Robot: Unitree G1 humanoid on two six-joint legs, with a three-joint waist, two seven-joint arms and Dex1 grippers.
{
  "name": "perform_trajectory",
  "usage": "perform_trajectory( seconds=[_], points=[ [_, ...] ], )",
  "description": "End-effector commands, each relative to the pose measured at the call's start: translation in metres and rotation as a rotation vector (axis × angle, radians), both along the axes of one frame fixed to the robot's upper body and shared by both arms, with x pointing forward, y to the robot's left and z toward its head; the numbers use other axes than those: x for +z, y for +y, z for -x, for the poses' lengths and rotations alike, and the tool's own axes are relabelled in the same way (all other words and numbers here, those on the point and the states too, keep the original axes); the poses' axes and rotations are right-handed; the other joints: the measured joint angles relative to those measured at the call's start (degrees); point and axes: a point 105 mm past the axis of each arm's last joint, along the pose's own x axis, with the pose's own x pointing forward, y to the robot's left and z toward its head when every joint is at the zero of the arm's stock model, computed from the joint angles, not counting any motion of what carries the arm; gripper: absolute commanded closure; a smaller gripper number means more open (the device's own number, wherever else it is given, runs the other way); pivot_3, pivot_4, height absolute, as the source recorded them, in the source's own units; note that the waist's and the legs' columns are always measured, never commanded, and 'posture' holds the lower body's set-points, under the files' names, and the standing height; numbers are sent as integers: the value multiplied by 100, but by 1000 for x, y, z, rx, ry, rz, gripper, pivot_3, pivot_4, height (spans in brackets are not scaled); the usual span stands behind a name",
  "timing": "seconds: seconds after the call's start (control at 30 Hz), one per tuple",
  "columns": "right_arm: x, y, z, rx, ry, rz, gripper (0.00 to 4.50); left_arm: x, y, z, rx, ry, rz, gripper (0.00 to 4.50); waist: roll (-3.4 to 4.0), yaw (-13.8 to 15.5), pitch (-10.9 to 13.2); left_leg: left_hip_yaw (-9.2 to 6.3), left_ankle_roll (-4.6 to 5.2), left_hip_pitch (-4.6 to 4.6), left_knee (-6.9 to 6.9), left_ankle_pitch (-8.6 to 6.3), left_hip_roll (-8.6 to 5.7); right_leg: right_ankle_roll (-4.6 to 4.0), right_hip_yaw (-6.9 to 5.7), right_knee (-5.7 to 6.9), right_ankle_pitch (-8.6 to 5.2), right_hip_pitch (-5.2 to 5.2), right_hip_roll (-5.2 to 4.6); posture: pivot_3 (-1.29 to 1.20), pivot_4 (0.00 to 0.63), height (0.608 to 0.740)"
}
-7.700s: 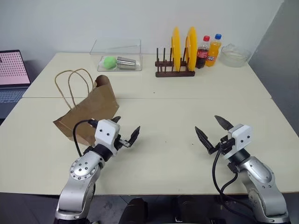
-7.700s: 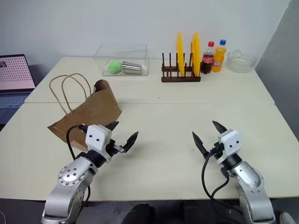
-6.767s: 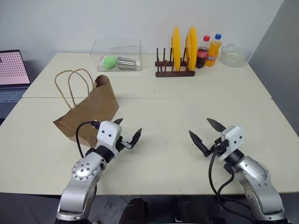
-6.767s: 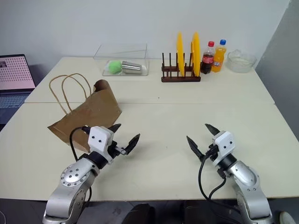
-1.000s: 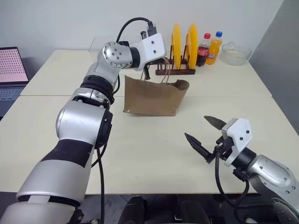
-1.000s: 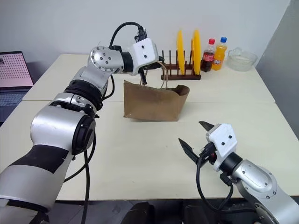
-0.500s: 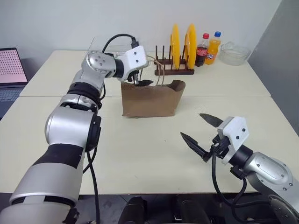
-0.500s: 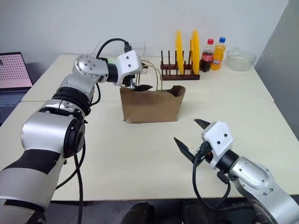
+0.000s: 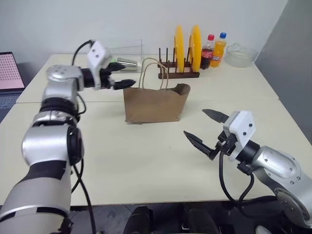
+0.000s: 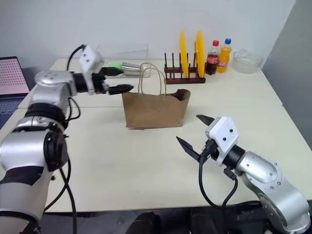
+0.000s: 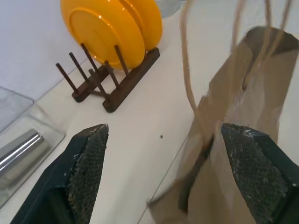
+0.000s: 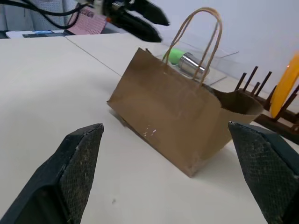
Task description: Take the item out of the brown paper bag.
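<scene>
Brown paper bag plain, unprinted, upright.

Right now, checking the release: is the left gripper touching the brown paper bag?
Apart. The right wrist view shows the left gripper open, off the brown paper bag.

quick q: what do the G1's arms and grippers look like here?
Both arms have silver-grey metal shells with black joint bands. Each wrist carries a white boxy housing with small dark dots, fed by a looping black cable. Left gripper and right gripper have two black, pointed fingers with textured pads.
</scene>
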Motion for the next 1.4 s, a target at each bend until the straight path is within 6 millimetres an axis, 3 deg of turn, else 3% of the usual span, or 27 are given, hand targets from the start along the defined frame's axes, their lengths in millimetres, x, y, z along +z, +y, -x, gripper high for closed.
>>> perform_trajectory(
  seconds=[0.03,0.23,0.3,0.43,0.63,0.7,0.9,1.07,1.17,1.4],
  points=[
    [18,-1,-3,46,-65,-17,0,28,10,21,-36,-124,51,478,0,4,0,-4,0,1,0,0,0,0,-2,-2,0,2,0,0,150,740],
    [34,4,-23,148,-67,-56,0,0,-9,79,-20,-112,130,478,0,22,-2,-2,-2,6,1,0,0,-5,9,-5,2,9,-7,0,150,740],
    [41,4,-45,127,-92,-17,405,-27,-27,113,-2,-57,189,453,6,5,-6,-3,-1,5,1,0,0,-5,9,-7,2,9,-8,0,150,740],
    [61,6,-86,106,-172,83,1713,-63,-52,165,70,55,282,453,5,6,-6,14,-1,16,0,-1,-1,-5,22,-6,3,12,-11,0,150,740],
    [82,18,-135,101,-247,213,3994,-71,-53,189,160,53,286,453,14,60,-11,-2,-3,33,-5,2,7,-25,5,-2,8,23,2,0,150,740],
    [85,25,-152,98,-269,268,4450,-72,-55,193,164,43,271,453,15,29,-11,14,-3,39,-5,2,5,-26,16,-4,9,28,1,0,150,740],
    [72,54,-197,39,-270,503,4450,-79,-59,201,160,47,246,453,15,5,-11,25,-4,37,-18,2,8,-41,22,-5,16,15,0,0,150,740],
    [52,63,-215,-89,-311,753,4450,-86,-66,209,127,59,219,453,17,16,-9,23,-6,29,-21,2,8,-46,22,-8,14,9,-2,0,150,740],
    [35,69,-209,6,-272,826,4450,-92,-66,214,117,73,194,453,20,25,-8,22,-6,23,-21,2,6,-48,21,-14,13,8,-4,0,150,740],
    [20,84,-167,457,-281,923,4450,-103,-65,227,65,110,147,453,28,0,-3,19,-4,28,-24,1,7,-48,17,-14,11,8,-1,0,150,740]
  ],
)
